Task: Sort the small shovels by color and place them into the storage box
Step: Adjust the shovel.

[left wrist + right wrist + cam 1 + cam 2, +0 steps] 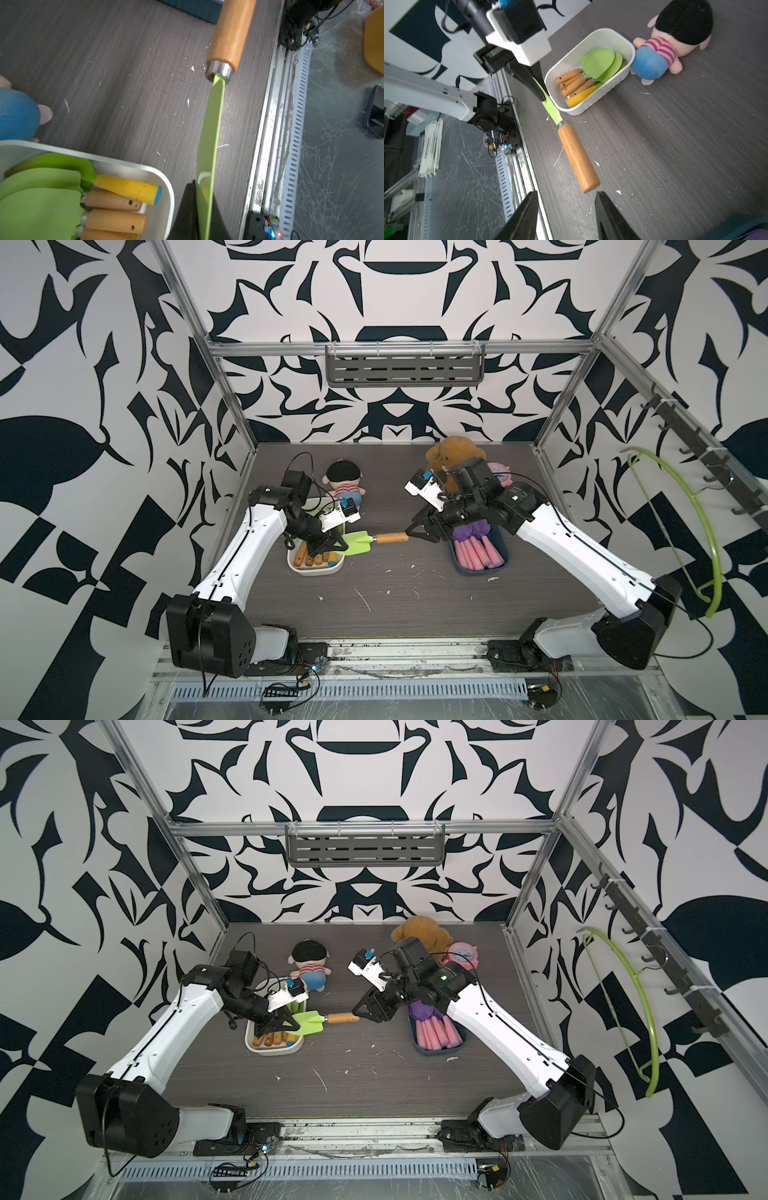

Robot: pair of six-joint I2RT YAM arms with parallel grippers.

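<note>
Gripping the green blade of one shovel (376, 539), my left jaws are clenched on it. It hangs roughly level above the desk (395, 605), just beside the white box (316, 571) of green shovels (598, 64). My right jaws stand parted, released, just off the wooden handle's end. Purple shovels (478, 553) lie in the blue box (478, 572).

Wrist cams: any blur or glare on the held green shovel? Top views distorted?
Left wrist: green shovel edge-on, crisp at mid-blade, soft nearest the lens, highlight on its ferrule. Right wrist: shovel sharp; fingers of the right gripper dark and soft. In both top views: wide-angle, frame rails splay outward; no glare on the table.
</note>
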